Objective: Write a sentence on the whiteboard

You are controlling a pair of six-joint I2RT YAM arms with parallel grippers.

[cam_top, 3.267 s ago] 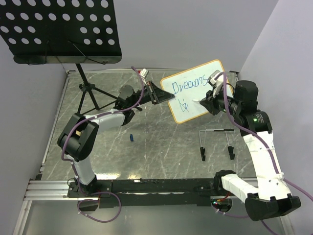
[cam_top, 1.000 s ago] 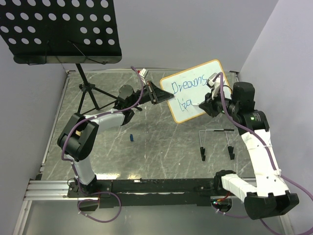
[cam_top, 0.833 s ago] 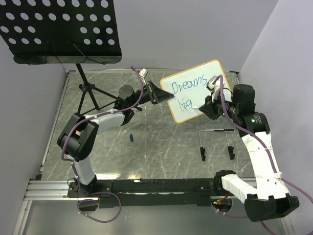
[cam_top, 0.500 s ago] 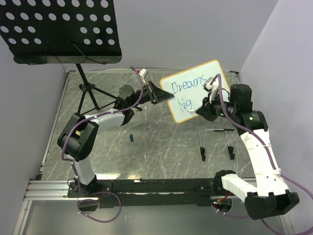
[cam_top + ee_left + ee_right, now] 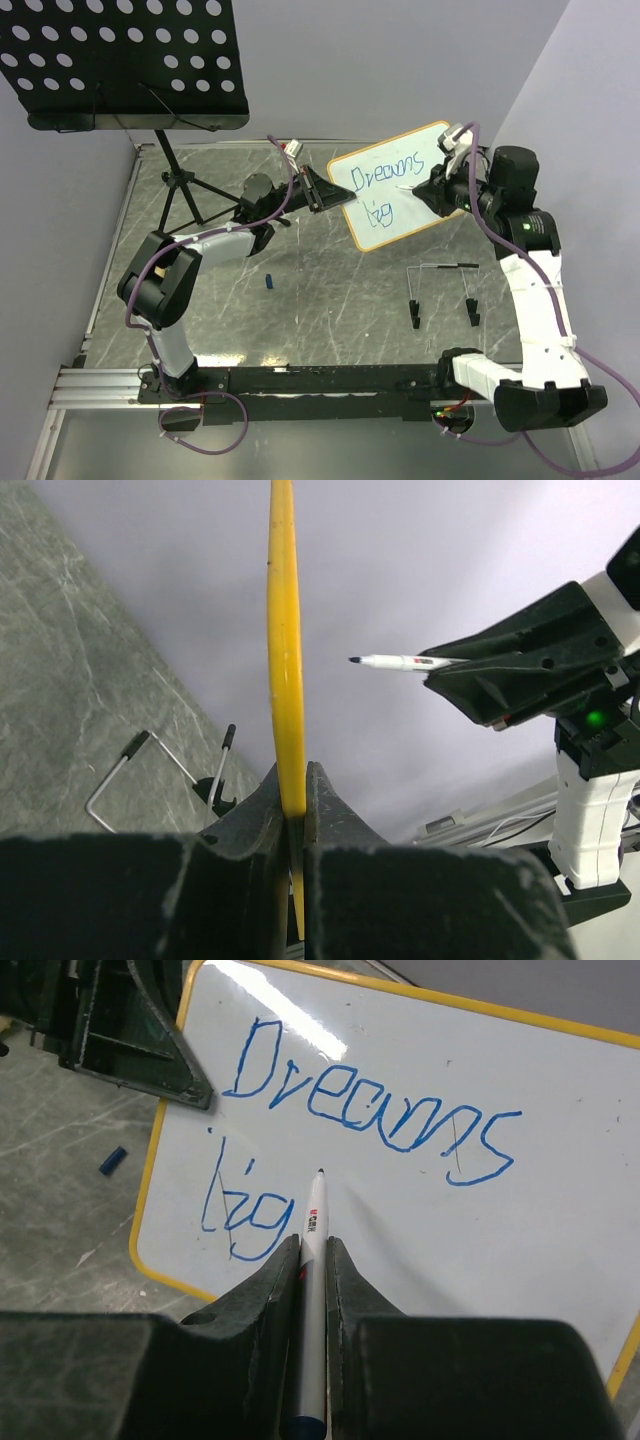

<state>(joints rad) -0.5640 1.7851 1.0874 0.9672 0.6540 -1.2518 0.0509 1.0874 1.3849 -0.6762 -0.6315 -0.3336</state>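
Right wrist | R grip (image 5: 312,1252) clamped on marker (image 5: 315,1210) | L grip (image 5: 292,782) clamped on whiteboard (image 5: 450,1260) edge

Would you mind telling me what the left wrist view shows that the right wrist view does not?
Only the left wrist view: the whiteboard seen edge-on in the left gripper, the marker tip apart from the board, and a wire stand on the table. Only the right wrist view: the board's face with the sentence in blue, reading "Dreams" and "lig", and a small blue object. Both: the board, the left gripper holding it, and the marker shut in the right gripper.
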